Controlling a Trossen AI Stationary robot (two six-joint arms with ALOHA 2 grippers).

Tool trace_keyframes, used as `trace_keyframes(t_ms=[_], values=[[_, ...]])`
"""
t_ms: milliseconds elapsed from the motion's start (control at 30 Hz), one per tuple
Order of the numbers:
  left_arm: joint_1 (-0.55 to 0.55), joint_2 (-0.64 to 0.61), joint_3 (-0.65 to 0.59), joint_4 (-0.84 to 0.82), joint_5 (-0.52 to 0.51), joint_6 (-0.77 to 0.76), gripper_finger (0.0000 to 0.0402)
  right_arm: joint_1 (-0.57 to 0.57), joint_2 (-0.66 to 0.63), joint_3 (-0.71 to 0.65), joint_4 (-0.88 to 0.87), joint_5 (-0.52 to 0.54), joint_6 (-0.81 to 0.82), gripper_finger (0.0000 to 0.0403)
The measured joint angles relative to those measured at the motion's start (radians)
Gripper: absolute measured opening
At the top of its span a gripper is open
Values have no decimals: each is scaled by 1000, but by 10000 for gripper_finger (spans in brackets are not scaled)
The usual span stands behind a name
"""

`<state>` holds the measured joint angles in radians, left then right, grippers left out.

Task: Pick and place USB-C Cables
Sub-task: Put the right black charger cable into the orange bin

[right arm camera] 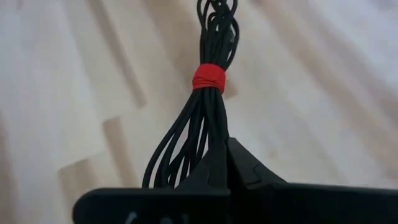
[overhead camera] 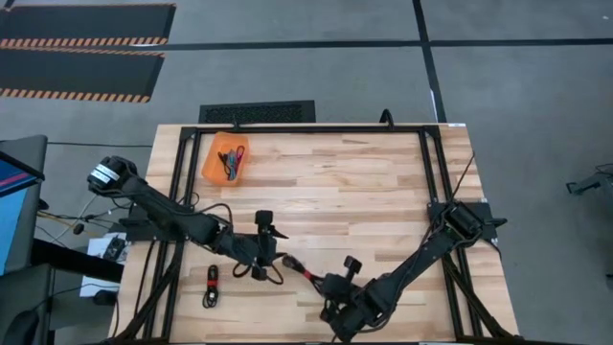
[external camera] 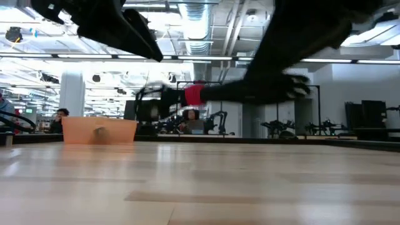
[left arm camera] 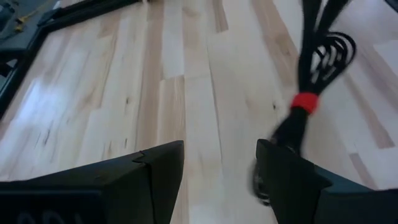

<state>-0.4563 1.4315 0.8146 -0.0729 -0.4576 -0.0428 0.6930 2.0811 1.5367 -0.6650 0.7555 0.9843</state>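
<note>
A black cable bundle with a red tie (right arm camera: 208,78) is held above the table by my right gripper (right arm camera: 227,158), which is shut on it near the table's front middle (overhead camera: 324,285). The low view shows the red tie (external camera: 194,95) clear of the tabletop. My left gripper (left arm camera: 221,168) is open just to the left of it (overhead camera: 263,257). The bundle's looped end (left arm camera: 323,56) passes close by one of the left gripper's fingers (left arm camera: 280,168); I cannot tell whether they touch. An orange bin (overhead camera: 213,163) at the far left holds coloured cables. Another black cable (overhead camera: 211,286) lies on the table at the near left. My right gripper pinches the bundle's strands at one end (right arm camera: 205,146), a short way from the red tie, between its two shut fingers. The fingers lie roughly along the bundle, coming from the table's right. The bundle sticks out ahead of the fingers toward my left gripper, about level and lifted clear of the table.
Black frame rails (overhead camera: 306,129) run along the table's far edge and down both sides. Bare wood lies between the bin and the arms (overhead camera: 335,192). The room behind, with a person at far left (external camera: 61,114), shows in the low view.
</note>
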Motion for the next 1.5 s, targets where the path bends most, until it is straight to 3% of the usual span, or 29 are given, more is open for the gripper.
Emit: trace_keyframes(t_ms=[233,467,700,867,1033,1167,1400,1500], values=[[-15,1,0,-28,-7,-25,193,-1,0,65,-114,275,36,1],[-21,1,0,-112,-93,-114,193,-19,0,80,-216,509,192,1],[-24,-58,0,-174,-121,-203,193,-70,0,80,-446,546,465,1],[-63,-147,0,-233,-211,-261,193,-104,0,78,-624,554,748,1],[-137,-216,0,-232,-357,-274,193,-78,0,78,-592,697,796,3],[-209,-256,-1,-177,-415,-227,193,-50,0,78,-591,801,827,4],[-263,-277,-2,-158,-472,-161,193,-39,0,78,-610,811,792,4],[-247,-280,-58,-112,-471,-136,193,-48,0,83,-617,811,788,4]])
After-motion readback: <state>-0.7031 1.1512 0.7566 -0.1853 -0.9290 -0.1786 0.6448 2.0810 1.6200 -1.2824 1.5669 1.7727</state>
